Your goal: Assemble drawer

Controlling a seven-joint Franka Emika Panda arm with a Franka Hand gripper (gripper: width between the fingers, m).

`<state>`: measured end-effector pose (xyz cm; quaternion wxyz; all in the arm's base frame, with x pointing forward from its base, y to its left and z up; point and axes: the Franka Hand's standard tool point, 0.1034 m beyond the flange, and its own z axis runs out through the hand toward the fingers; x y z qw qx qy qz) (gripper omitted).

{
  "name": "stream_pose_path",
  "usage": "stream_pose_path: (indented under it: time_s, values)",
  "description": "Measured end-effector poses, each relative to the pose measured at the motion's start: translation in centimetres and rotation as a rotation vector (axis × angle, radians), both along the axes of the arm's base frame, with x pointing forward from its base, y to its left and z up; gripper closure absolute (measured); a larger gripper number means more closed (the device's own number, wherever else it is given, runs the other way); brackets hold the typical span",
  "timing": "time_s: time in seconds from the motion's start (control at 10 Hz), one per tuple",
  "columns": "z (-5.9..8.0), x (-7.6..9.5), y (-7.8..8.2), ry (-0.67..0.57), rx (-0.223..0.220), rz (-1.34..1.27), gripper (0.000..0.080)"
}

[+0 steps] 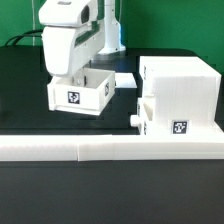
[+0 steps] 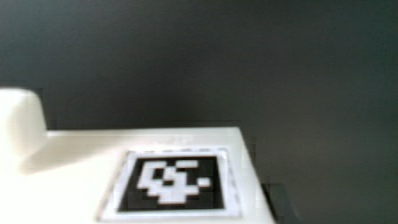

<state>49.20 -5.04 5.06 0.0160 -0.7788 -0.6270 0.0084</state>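
Drawer casing [image 1: 178, 95] stands upright at the exterior view's right, behind the rail [image 1: 110, 150]; a knobbed tray [image 1: 147, 117] sits at its front, knob facing left. A second tray [image 1: 82, 91] is at left, by the gripper [image 1: 68, 72]; finger state cannot be determined. Wrist view: a tagged white tray wall [image 2: 169, 160] against the dark table [image 2: 231, 60].

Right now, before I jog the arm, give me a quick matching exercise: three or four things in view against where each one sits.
Things:
1. second tray
2. casing
3. knobbed tray
4. border rail

Places:
A. across the front of the table
B. on the exterior view's right
C. at left, by the gripper
D. slotted in the casing, knob poking out

Pairs: 1-C, 2-B, 3-D, 4-A
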Motion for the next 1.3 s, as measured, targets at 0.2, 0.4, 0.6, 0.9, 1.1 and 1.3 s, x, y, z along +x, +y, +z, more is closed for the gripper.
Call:
stream_pose_path:
  time_s: [0.2,0.4,0.6,0.9,1.1,1.3]
  values:
    - [0.0,0.5,-0.1,-0.001,-0.008,0.179,0.0757]
    - [0.5,2.0,-0.1,-0.013,-0.019,0.267,0.0757]
    - [0.4,1.8,-0.1,-0.009,-0.018,0.263,0.0757]
    - [0.9,4.1,1.0,-0.012,-0.013,0.260,0.0757]
    - [0.8,5.5,2.1,-0.014,-0.007,0.233,0.0757]
    - [0.5,5.6,2.3,-0.014,-0.004,0.222,0.0757]
